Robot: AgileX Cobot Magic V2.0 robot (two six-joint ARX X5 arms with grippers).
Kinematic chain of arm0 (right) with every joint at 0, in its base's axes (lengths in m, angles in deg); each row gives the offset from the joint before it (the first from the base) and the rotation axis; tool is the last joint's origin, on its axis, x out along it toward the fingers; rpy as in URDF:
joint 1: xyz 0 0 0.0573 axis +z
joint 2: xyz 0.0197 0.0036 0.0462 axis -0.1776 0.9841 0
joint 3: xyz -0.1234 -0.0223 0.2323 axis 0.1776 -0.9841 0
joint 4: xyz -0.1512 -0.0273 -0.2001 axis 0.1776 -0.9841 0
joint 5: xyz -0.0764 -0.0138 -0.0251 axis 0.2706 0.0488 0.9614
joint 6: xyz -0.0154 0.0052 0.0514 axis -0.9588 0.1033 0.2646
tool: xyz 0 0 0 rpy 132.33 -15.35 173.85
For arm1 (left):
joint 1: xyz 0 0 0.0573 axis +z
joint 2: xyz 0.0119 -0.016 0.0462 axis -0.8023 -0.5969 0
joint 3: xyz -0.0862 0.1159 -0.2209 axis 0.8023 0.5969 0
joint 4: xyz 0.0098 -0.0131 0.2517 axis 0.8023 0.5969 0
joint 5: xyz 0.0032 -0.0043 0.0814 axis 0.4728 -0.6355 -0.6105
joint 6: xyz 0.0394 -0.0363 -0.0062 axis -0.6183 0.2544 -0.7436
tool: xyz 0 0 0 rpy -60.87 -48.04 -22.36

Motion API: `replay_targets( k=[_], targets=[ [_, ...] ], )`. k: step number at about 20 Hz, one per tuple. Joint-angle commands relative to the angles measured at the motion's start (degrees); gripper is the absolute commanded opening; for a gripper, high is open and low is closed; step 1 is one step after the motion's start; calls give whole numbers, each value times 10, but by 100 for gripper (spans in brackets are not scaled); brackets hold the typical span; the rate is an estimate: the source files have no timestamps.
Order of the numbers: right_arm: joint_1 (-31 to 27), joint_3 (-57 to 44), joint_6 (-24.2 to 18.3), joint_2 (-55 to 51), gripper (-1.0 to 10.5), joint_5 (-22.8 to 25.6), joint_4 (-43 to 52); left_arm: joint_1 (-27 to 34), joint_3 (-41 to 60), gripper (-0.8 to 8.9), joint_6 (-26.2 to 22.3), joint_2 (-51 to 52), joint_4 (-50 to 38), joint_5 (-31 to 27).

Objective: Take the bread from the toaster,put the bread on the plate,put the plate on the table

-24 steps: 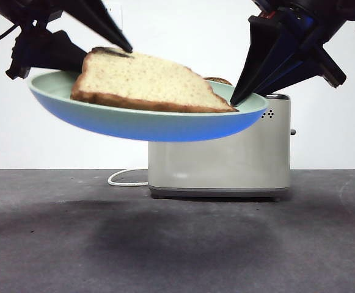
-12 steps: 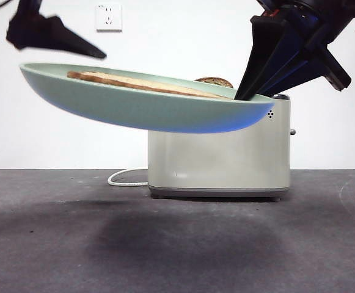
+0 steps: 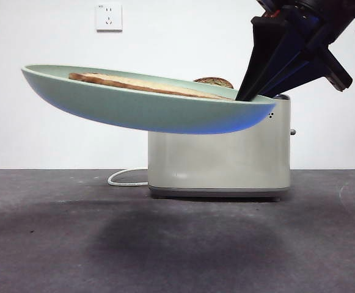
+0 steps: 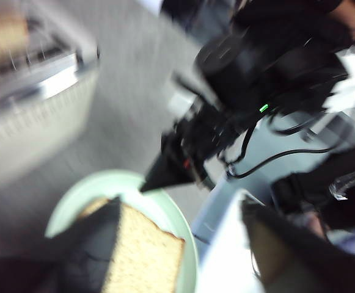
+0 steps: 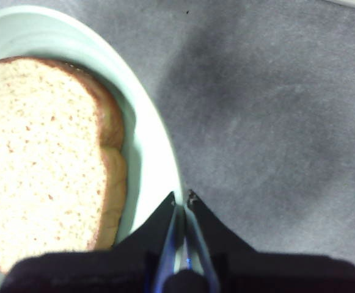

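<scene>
The right gripper [image 3: 245, 94] is matte black, with two long wedge-shaped jaws that taper to sharp tips, and blue reflections run along their edges. In the left wrist view, the other arm is a bulky black body with a small green light [image 4: 263, 108], a small red mark [image 4: 186, 163] and loose black cables [image 4: 269, 159]. The left gripper [image 4: 183, 244] shows blurred, broad black jaws.

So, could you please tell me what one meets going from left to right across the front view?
Wall socket → bread lying on the raised plate → the second slice's brown dome → the right tool clamped on the plate's rim. The toaster stands behind, overlapping.
</scene>
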Motion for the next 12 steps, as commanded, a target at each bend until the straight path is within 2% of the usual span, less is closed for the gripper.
replay_targets(
  k=[1, 3, 5, 8, 12],
  targets=[
    [-21, -1, 6, -3, -17, -4, 6, 1, 0, -8, -47, 43, 31, -65],
    [-50, -1, 5, -3, -17, -4, 5, 1, 0, -8, -81, 86, 85, -182],
    [-81, -1, -2, -1, -17, 0, -2, 1, 0, -8, -102, 128, 112, -228],
    [-118, -1, -24, 14, -17, 7, -23, 1, 0, -8, -102, 190, 115, -228],
    [-131, -1, -51, 68, -17, 25, -37, 1, 0, -8, -94, 243, 131, -228]
  ],
)
